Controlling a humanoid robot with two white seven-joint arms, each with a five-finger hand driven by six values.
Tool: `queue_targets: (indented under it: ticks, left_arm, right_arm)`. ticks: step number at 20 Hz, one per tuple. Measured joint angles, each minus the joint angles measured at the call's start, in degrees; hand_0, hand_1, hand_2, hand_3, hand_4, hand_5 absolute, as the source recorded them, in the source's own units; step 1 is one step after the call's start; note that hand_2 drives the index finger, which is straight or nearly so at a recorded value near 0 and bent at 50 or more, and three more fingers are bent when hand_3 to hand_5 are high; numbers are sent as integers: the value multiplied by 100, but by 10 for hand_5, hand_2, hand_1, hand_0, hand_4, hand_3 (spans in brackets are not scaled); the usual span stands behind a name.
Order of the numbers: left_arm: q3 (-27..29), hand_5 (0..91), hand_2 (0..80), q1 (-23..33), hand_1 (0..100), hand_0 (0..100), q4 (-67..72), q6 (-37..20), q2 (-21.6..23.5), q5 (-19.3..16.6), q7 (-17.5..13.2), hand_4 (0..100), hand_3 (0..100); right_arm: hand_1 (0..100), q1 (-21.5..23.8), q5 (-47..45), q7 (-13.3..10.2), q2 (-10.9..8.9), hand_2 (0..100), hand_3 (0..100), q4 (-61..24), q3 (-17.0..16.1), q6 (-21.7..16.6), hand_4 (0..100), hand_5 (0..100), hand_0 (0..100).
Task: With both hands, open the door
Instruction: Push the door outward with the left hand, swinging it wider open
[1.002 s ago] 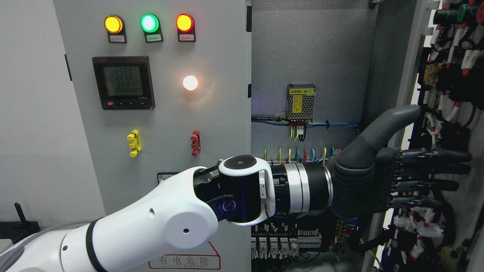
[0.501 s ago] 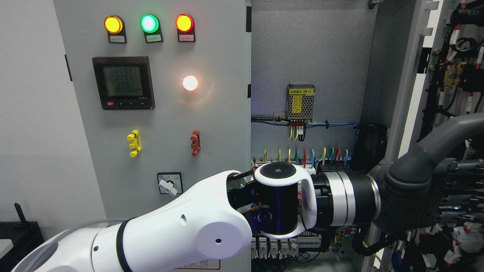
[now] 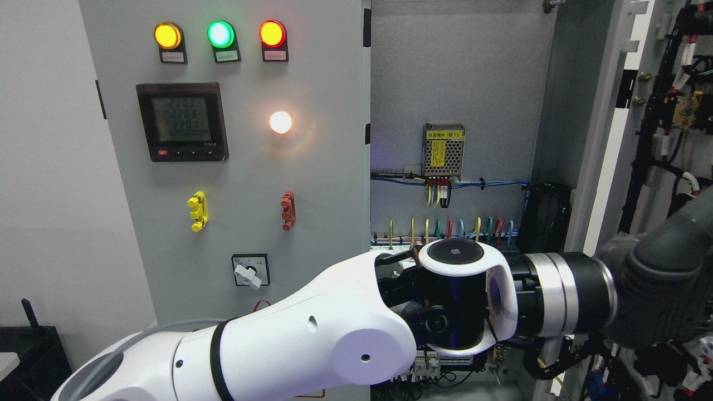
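Left hand (image 3: 663,289) moved right | fingers: cannot tell | cabinet (image 3: 462,72) open: power supply (image 3: 443,149), wiring

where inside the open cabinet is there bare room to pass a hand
Free: the bare grey back panel above the yellow-labelled mesh power supply. Crowded: the coloured wire row below it, the left arm across the bottom, and the wiring-packed open door at right.
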Motion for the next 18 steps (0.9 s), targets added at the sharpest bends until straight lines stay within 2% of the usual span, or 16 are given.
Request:
queue_targets:
  ticks: [2, 8, 11, 18]
  left_arm:
    - [-5, 0, 0, -8, 0, 0, 79, -22, -57, -2, 110, 31, 0]
    - [-31, 0, 0, -22, 0, 0, 246, -115, -188, -1, 695, 31, 0]
    - [-55, 0, 0, -24, 0, 0, 301, -177, -233, 2, 798, 31, 0]
    - [-98, 0, 0, -32, 0, 0, 369, -197, -309, 18, 825, 31, 0]
  right_arm:
    - [0, 0, 0, 1, 0, 0, 0, 0, 0, 0, 0, 0, 106]
    - [0, 0, 0, 2, -1, 0, 0, -2, 0, 0, 0, 0, 106]
    - [0, 0, 0, 3, -1, 0, 0, -3, 0, 0, 0, 0, 107]
    - [0, 0, 0, 5, 0, 0, 0, -4, 0, 0, 0, 0, 107]
